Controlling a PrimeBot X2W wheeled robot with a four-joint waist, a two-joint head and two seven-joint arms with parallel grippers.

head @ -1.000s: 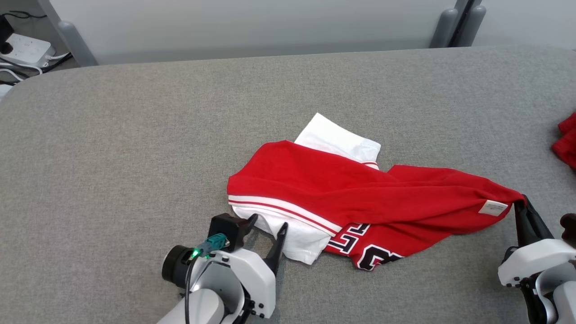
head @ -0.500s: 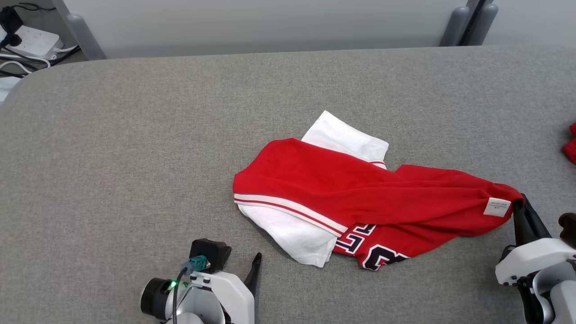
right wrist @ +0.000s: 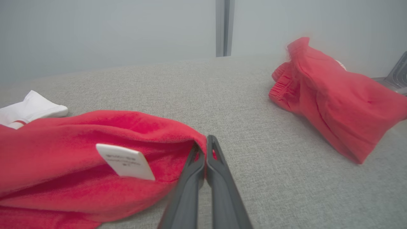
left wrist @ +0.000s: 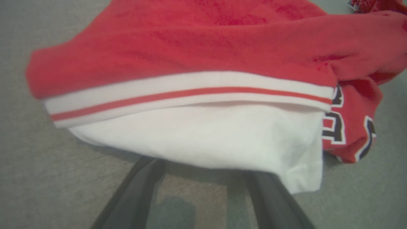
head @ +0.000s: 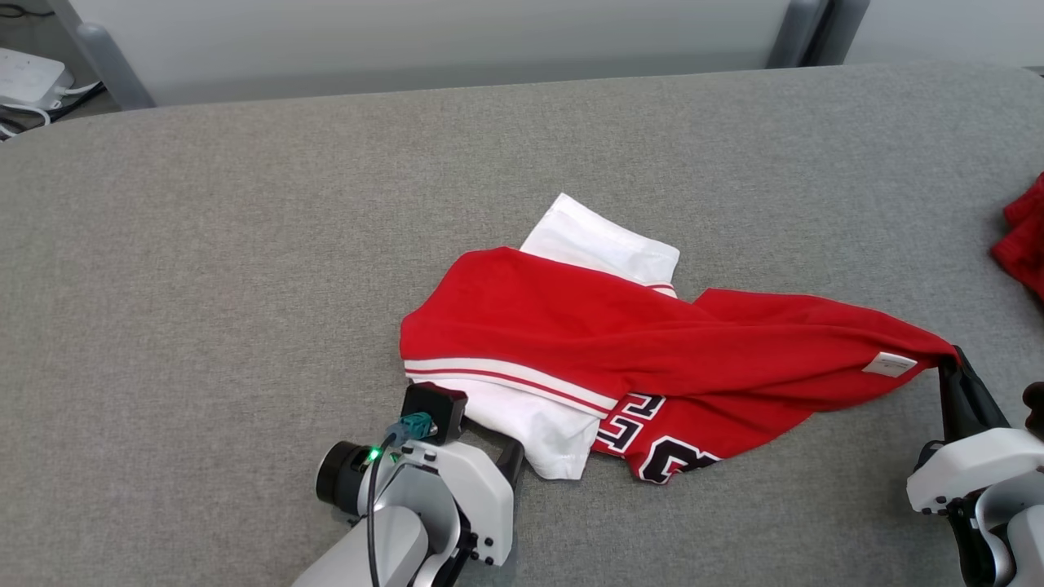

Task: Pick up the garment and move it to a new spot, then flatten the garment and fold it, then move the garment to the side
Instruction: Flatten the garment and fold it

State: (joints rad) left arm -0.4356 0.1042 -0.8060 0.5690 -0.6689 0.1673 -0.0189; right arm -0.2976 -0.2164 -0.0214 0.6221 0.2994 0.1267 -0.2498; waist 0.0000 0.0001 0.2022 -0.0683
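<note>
Garment [head: 620, 342]: red jersey, crumpled on grey surface [head: 245, 244], held only by my right fingers. Right fingers [right wrist: 190, 178] clenched on red hem corner, just beside white label [right wrist: 125, 162]; I judge this is the anchor for stretching cloth flat. Left fingers [left wrist: 133, 194] spread wide, tips hidden under near white sleeve [left wrist: 206, 136], nothing gripped. Count: one jersey, two white sleeves, one label, one other red cloth [right wrist: 334, 101] well beyond right fingers, untouched.

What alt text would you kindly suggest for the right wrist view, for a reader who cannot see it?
The shut right gripper pinches a corner of the red garment beside its white label, on a grey table. A second red cloth lies apart at the right.
</note>
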